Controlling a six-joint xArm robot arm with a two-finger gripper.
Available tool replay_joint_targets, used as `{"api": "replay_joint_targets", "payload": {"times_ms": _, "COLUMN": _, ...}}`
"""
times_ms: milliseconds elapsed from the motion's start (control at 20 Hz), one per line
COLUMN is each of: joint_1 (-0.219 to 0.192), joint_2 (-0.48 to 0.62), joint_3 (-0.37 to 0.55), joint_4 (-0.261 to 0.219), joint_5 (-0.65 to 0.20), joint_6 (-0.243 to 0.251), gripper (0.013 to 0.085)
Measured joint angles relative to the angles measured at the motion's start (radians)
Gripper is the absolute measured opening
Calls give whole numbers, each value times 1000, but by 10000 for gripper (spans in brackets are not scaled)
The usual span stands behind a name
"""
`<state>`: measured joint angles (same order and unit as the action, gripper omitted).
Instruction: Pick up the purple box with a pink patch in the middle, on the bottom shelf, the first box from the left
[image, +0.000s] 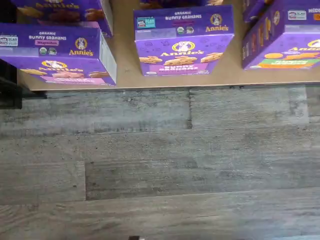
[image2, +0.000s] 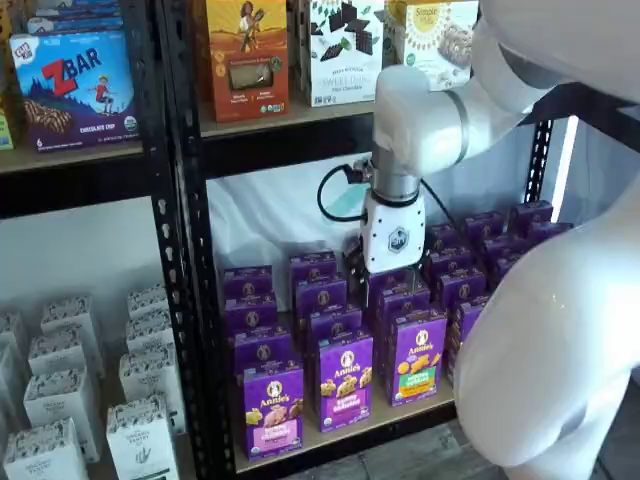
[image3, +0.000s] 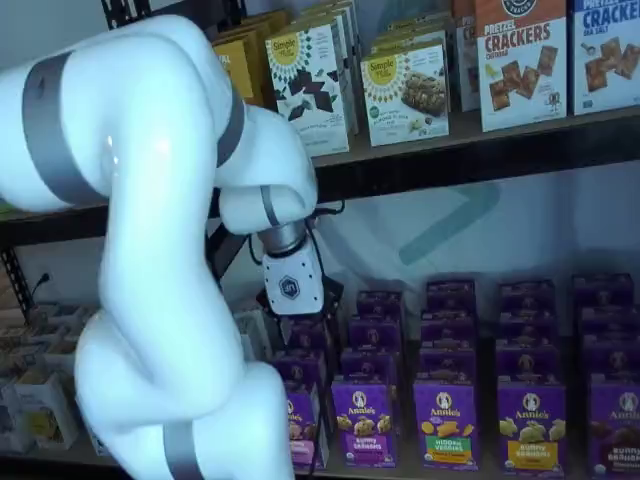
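Note:
The purple box (image2: 273, 408) with a pink band stands upright at the front left of the bottom shelf (image2: 352, 431). The wrist view shows the same purple box (image: 56, 56) from above, by the front edge of the tan bottom shelf (image: 125, 72). My gripper (image2: 386, 279) hangs over the rows of purple cartons, up and to the right of that box and apart from it. Its black fingers stand apart with nothing between them. In a shelf view the arm covers most of the purple box (image3: 302, 428), of which only a strip shows.
Beside the target stand a carton with a violet band (image2: 346, 380) and one with a green band (image2: 418, 357), and more purple rows stand behind. White cartons (image2: 140, 440) fill the rack to the left. A black upright (image2: 205, 330) stands close to the target. Grey plank floor (image: 160, 165) lies below.

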<state>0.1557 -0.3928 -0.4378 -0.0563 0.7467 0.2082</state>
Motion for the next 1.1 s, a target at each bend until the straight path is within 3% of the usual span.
{"api": "replay_joint_targets", "payload": {"times_ms": 550, "joint_1": 26, "joint_2": 170, "joint_3": -35, "joint_4": -20, "joint_5": -159, "joint_6": 46, "gripper": 850}}
{"api": "replay_joint_targets", "payload": {"times_ms": 900, "joint_1": 49, "joint_2": 253, "joint_3": -68, "joint_4": 17, "joint_5": -213, "joint_6": 37, "gripper": 850}}
{"api": "replay_joint_targets", "payload": {"times_ms": 1100, "joint_1": 54, "joint_2": 295, "joint_3": -84, "joint_4": 13, "joint_5": -237, "joint_6": 47, "gripper": 850}}
